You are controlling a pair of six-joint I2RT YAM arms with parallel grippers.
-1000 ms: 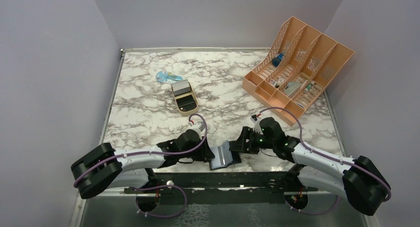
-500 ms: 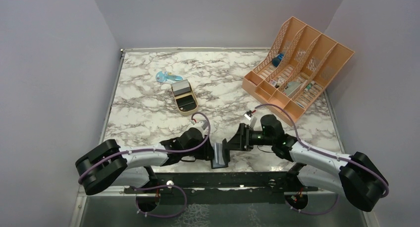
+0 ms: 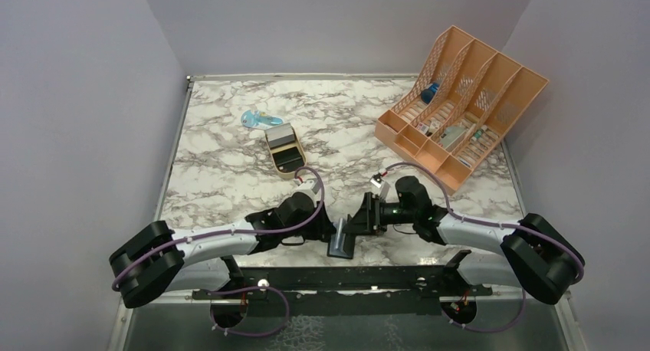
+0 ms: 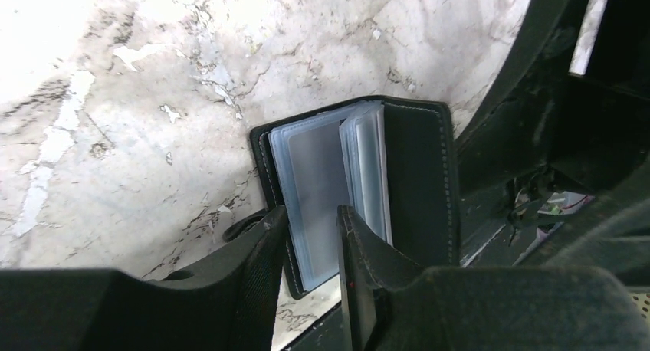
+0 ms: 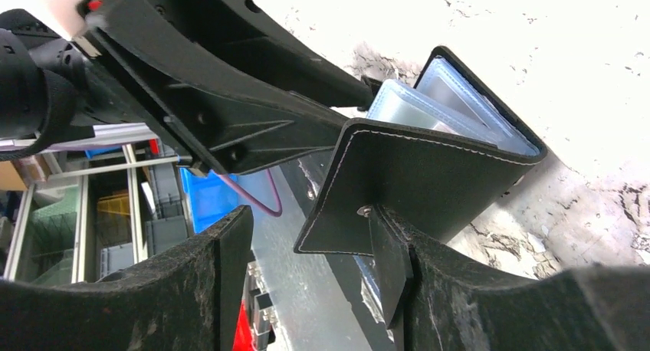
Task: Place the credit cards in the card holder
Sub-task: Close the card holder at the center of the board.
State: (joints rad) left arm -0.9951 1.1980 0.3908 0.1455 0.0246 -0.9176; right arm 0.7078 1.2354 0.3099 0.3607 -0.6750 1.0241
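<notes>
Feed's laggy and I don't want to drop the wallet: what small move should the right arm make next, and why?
Probably close the right gripper on the free cover of the card holder. The holder stands half-folded, that flap lies between the open jaws against one finger only, and the left gripper straddles the other half. A firm pinch would let you spread it.

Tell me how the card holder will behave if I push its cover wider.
The card holder probably hinges easily; its stitched covers look stiff. The clear sleeves fan loosely, so they'd likely flop. It looks light and, not pinched by the left gripper, could swivel.
</notes>
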